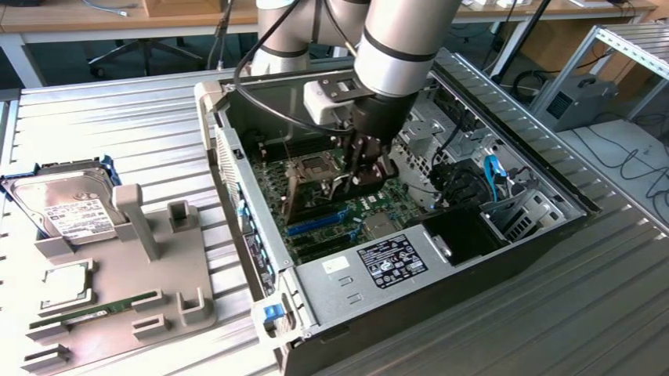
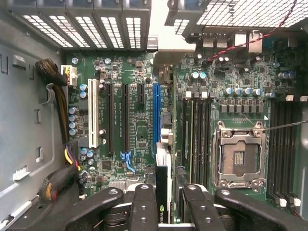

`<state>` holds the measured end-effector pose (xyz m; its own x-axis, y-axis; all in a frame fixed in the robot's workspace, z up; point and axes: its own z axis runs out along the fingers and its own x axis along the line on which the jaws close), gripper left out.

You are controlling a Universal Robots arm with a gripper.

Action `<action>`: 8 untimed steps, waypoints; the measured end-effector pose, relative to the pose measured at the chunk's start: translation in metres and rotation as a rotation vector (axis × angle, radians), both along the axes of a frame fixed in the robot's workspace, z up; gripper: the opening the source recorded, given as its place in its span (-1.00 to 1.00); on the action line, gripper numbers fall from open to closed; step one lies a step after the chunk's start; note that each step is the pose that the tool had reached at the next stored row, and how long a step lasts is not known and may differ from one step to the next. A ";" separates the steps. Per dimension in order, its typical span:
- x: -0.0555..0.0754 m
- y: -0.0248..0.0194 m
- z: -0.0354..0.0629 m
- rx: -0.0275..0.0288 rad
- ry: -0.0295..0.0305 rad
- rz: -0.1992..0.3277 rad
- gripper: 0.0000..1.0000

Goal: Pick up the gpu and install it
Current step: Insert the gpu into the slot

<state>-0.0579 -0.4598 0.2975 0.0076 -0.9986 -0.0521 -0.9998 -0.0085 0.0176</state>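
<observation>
My pincer is down inside the open computer case, clamped on the gpu, a thin black card held edge-on between my fingers, its narrow edge pointing toward the blue slot on the motherboard. In the exterior view my pincer hangs over the middle of the board, and the card itself is hard to pick out there against the dark fingers. Room is tight: the case's sheet-metal walls stand up around me, perforated drive cages close off one end, and a bundle of yellow and black cables runs along the grey side wall. The board is green and crowded with small silvery capacitors; beside the blue slot lie long black slots and one white slot, and on its other side the RAM slots and the square metal-framed CPU socket, open and bare. How close the card's lower edge is to the slot I cannot tell, as my own fingers cover most of the card. Outside the case, on the ribbed metal counter, a grey holder carries a silver hard drive, a CPU chip and a green RAM stick.
</observation>
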 end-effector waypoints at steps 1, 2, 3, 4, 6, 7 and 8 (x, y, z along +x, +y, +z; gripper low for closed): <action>-0.001 -0.0005 -0.0003 0.0002 -0.0001 0.000 -0.48; -0.001 -0.0007 -0.0005 0.0002 -0.0001 0.000 -0.48; -0.001 -0.0010 -0.0006 0.0002 -0.0001 0.000 -0.48; -0.002 -0.0012 -0.0007 0.0000 0.0000 0.000 -0.48; -0.003 -0.0015 -0.0012 0.0001 0.0000 0.000 -0.48; -0.004 -0.0017 -0.0015 0.0000 0.0000 0.000 -0.48; -0.004 -0.0018 -0.0017 0.0000 0.0000 0.000 -0.48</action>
